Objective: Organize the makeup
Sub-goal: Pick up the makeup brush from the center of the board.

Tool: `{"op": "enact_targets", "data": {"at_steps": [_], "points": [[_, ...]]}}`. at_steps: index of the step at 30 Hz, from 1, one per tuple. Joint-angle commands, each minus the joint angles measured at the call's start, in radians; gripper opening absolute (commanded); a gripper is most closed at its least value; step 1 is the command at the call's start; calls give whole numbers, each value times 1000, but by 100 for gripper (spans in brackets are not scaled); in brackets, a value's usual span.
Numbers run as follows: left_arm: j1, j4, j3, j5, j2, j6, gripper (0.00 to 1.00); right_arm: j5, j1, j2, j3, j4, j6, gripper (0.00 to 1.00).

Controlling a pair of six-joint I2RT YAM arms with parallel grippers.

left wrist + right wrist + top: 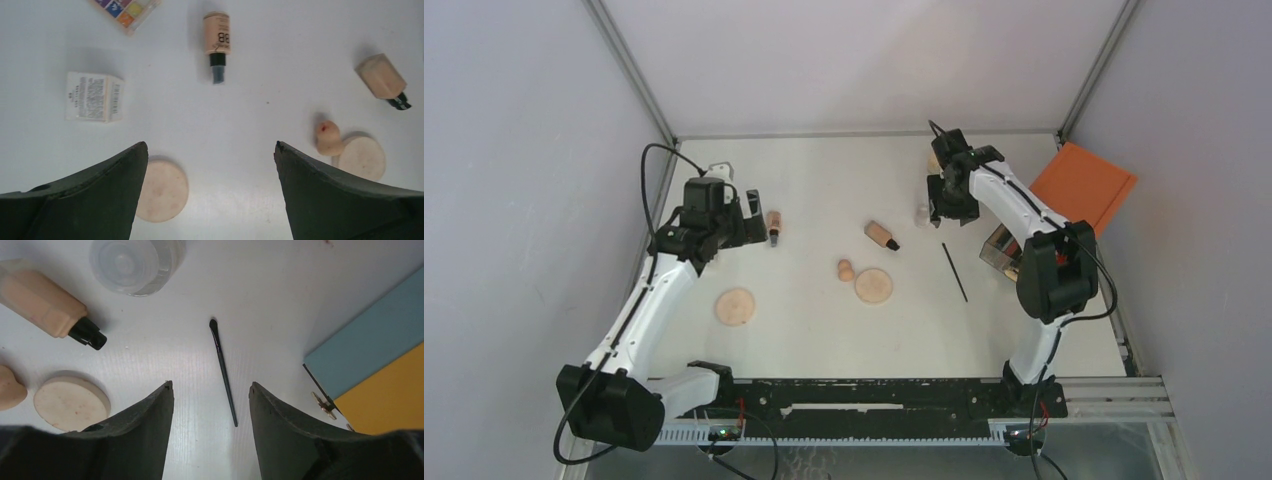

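Note:
The makeup lies spread over the white table [824,330]. My left gripper [211,145] hangs wide open above bare table with nothing between its fingers. Ahead of it lie a peach BB bottle [216,40], a second peach bottle [384,80], a beige sponge [328,138] and two tan discs [362,157] [162,190]. My right gripper [211,386] is open and empty at the far right [949,205]. A thin black brush [223,372] lies on the table below it, its near end between the fingertips. A clear jar [135,262] sits beyond.
A colourful palette [127,11] and a small white printed box [94,96] lie near the left gripper. The orange-topped box [1082,185] with clear drawers [1002,250] stands at the right edge, close to the right arm. Grey walls close in the table.

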State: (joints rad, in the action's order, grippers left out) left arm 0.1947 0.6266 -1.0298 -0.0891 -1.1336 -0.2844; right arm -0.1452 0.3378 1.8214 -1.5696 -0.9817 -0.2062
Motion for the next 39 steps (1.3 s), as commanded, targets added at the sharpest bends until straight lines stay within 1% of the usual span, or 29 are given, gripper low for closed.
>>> {"op": "enact_targets", "data": {"at_steps": [1,4,9,13,17,20,23,29,35,39], "points": [[-42,29,-38,-56,64,88,100,71,-5,66,-77,-102,55,65],[-83,10,-5,-26,72,90,100,58,-10,101,-92,-130,78,65],[-87,-24,20,-9,52,93,100,93,-24,173,-127,-172,92,65],[-86,-25,3,-14,48,96,100,66,-28,208,-124,-188,80,63],[-86,-26,-11,-14,44,95,100,90,-52,199,-69,-144,67,58],[-86,-31,-24,3,44,88,100,76,-58,214,-41,-117,69,54],[-86,-30,-42,18,42,81,100,83,-59,231,-5,-85,70,48],[-86,-25,-52,43,46,63,100,90,-59,273,32,-51,64,43],[-86,-24,-51,58,56,43,100,90,-45,293,65,-19,39,28],[-87,-24,-50,61,70,33,100,120,-44,286,72,-2,26,9]]}}
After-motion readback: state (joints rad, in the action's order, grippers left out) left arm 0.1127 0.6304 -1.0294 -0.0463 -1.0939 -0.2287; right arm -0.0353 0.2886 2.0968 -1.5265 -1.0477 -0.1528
